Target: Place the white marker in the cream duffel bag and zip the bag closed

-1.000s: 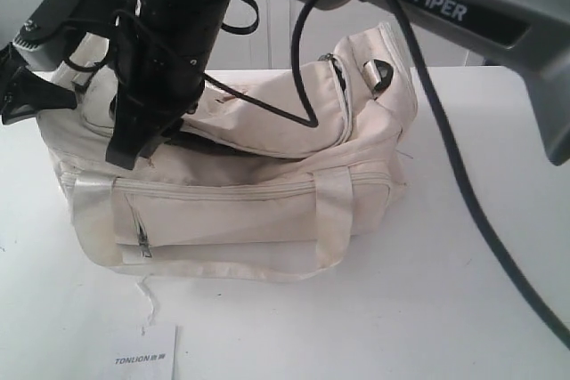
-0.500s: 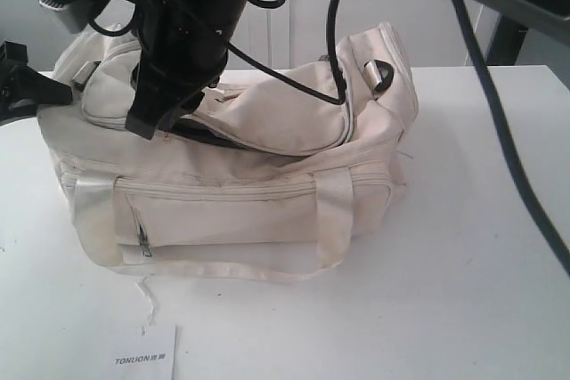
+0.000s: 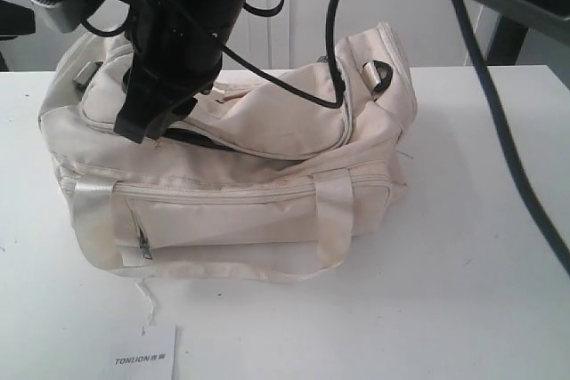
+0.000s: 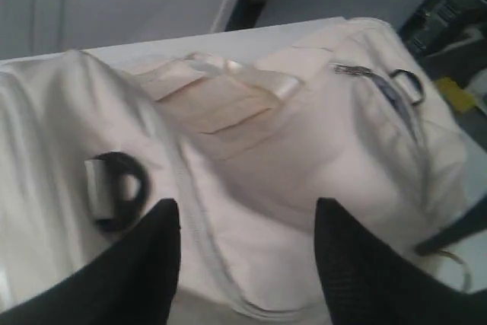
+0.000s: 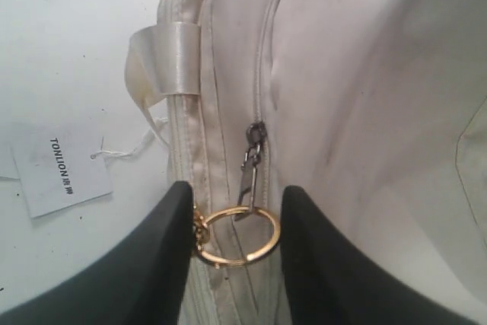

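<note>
Where the cream duffel bag (image 3: 267,211) sits on the white counter (image 3: 463,264), its top flap sags and a dark gap shows beneath it. The right claw (image 5: 237,192) is closed at part width on the gold ring (image 5: 228,262) hanging from the zipper pull (image 5: 249,169). The left claw (image 4: 245,203) hovers wide, gripping nothing, above the bag near a dark end ring (image 4: 141,188). The white marker's position cannot be told.

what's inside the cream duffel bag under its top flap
Only a narrow dark gap shows under the top flap of the cream duffel bag, apparently black lining. The flap covers the rest of the inside, so the white marker cannot be seen.
</note>
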